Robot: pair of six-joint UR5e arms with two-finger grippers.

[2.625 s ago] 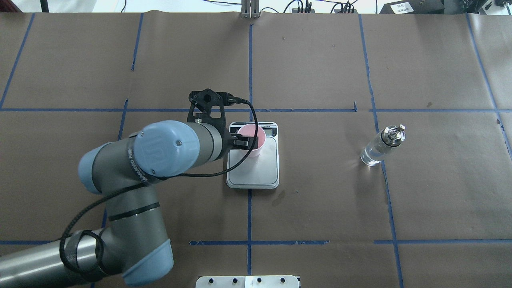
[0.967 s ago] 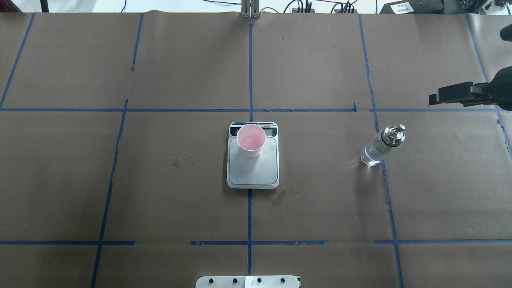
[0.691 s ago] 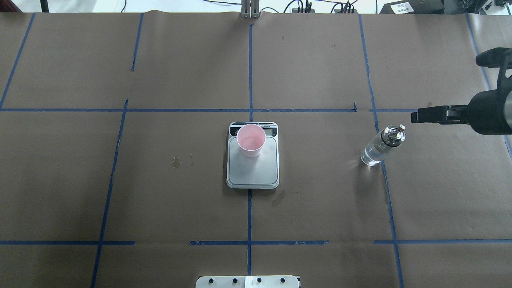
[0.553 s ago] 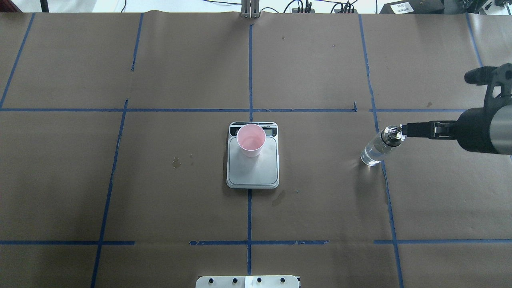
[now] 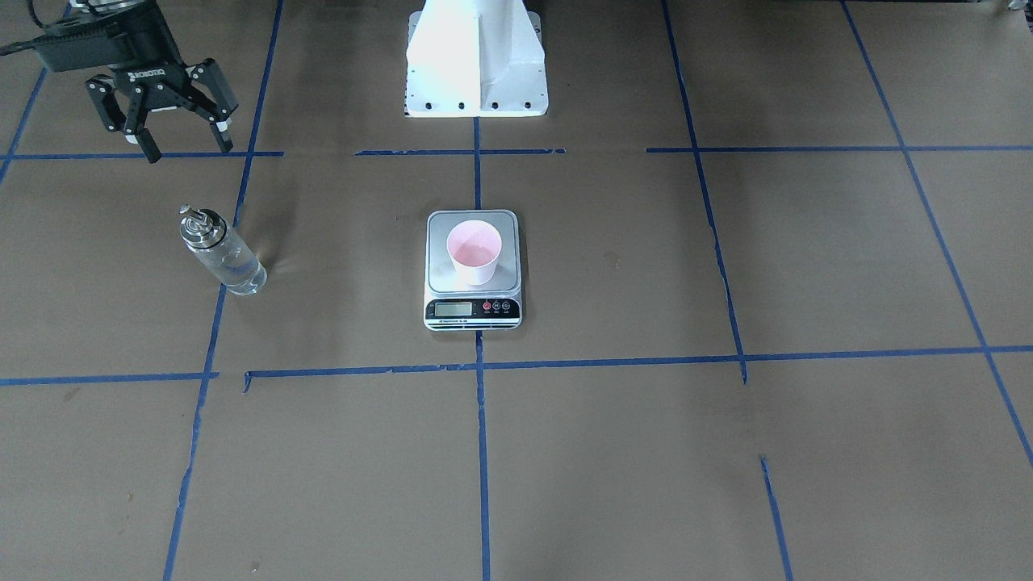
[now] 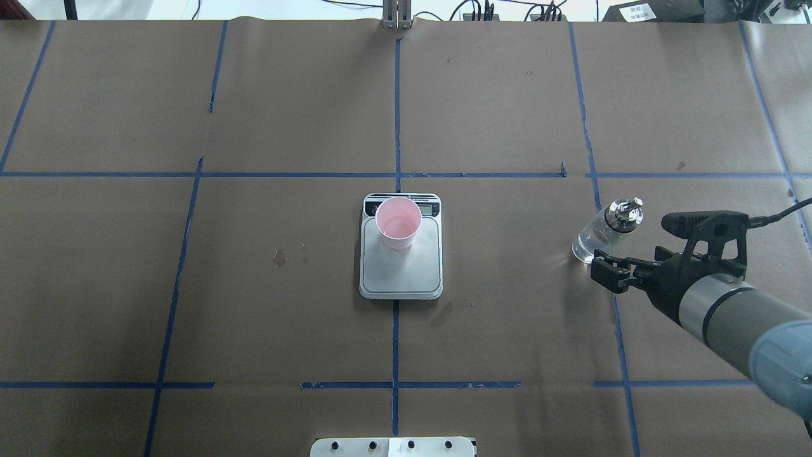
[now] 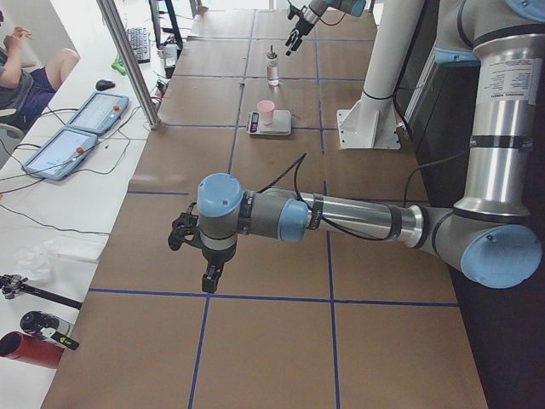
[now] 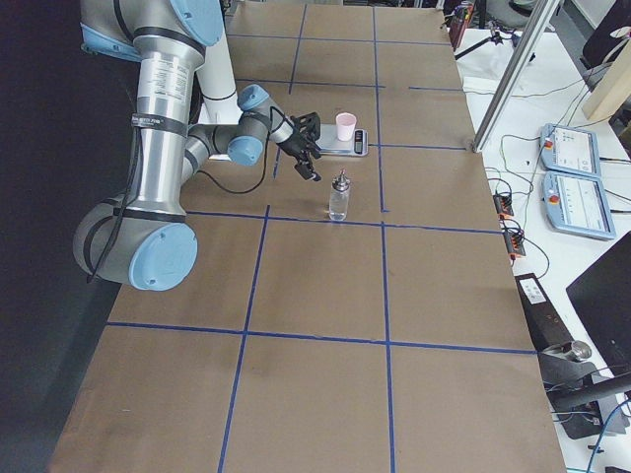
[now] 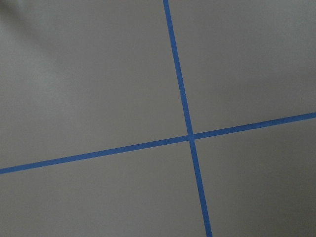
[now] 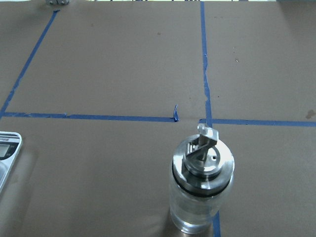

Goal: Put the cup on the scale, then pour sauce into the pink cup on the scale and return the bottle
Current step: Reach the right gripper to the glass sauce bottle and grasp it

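- One step of the three looks done: the cup [image 6: 398, 222] stands upright on the scale [image 6: 401, 276], toward the display end of the platform, with nothing touching it.
- Nothing I can make out has been poured. The cup's pink inside looks bare, though a thin film of clear liquid would be hard to tell.
- Two steps remain by my reckoning: pouring the sauce into the cup, then setting the bottle [image 6: 599, 238] back down.
- The bottle stands upright on the table [image 6: 507, 330], on a strip of blue tape [image 6: 618, 336], well apart from the scale on my right side, its silver cap on.
- My right fingers [image 6: 606, 271] are spread wide with nothing between them. They hang just beside the bottle, on my side of it and not touching.
- My right wrist camera looks down on the cap from close by, so I judge I am lining up for the grasp and have not begun it.
- My left fingers [image 7: 194, 256] show only in the side view, far from the scale. I cannot tell whether they are spread or closed, and that wrist camera sees only table and tape.
- The next call is a firm hold on the glass body, since it looks smooth and could slip when tipped.
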